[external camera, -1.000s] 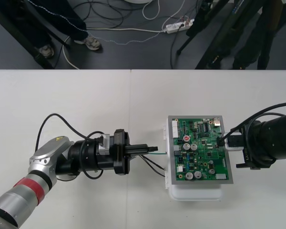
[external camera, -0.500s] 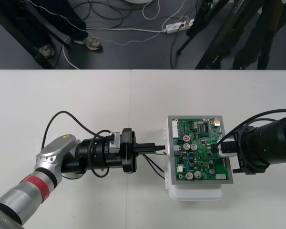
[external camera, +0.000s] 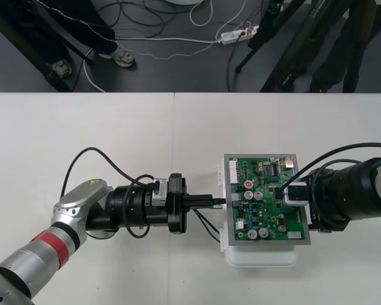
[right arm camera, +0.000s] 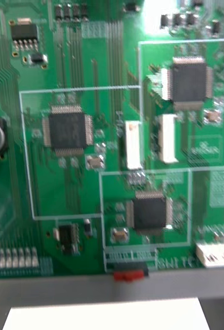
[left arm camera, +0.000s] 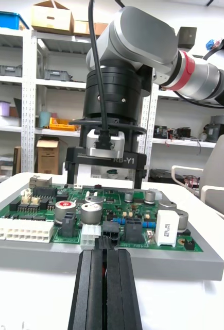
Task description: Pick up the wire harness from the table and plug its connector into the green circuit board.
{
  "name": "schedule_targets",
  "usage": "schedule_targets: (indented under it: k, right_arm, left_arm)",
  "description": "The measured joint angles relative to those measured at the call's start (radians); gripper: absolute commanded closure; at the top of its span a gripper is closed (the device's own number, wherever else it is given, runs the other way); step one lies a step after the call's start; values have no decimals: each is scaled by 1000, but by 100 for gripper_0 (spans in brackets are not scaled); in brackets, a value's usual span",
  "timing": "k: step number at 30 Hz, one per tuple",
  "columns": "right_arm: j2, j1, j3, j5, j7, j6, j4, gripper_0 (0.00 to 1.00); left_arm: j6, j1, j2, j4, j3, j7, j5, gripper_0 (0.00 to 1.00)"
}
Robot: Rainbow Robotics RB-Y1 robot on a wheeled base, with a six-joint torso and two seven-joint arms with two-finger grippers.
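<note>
From above, the left gripper [external camera: 217, 201] lies low along the table [external camera: 114, 140], its tips just at the left edge of the green circuit board [external camera: 267, 219] on its white base [external camera: 260, 257]. The wire harness [external camera: 206, 222] trails out beneath it in thin strands and curves toward the base. The right gripper [external camera: 282, 192] stands just beyond the board's right edge. Its wrist camera looks straight down on the board's chips [right arm camera: 68, 129] and pale sockets [right arm camera: 132, 144]. In the left wrist view the two black fingers [left arm camera: 91, 289] are pressed together on the small black plug [left arm camera: 110, 243], which stands just before a dark header [left arm camera: 112, 229] at the board's near edge — I cannot say it is seated. The right gripper's fingers there are spread wide, holding nothing. I think the push must go straight, level and slow — with the plug centred on the header, or the pins may bend.
</note>
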Motion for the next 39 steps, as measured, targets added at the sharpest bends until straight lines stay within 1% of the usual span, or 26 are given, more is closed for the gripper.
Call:
schedule_targets:
  k: [9, 39]
  right_arm:
    - [1, -3, 36, 26, 0, 0, 0, 0]
    - [1, -27, 36, 22, 1, -2, 3, 0]
  left_arm:
    - [9, -1, 0, 0, -4, 0, 2, 100]
    - [31, -18, 0, 0, -52, 0, 5, 100]
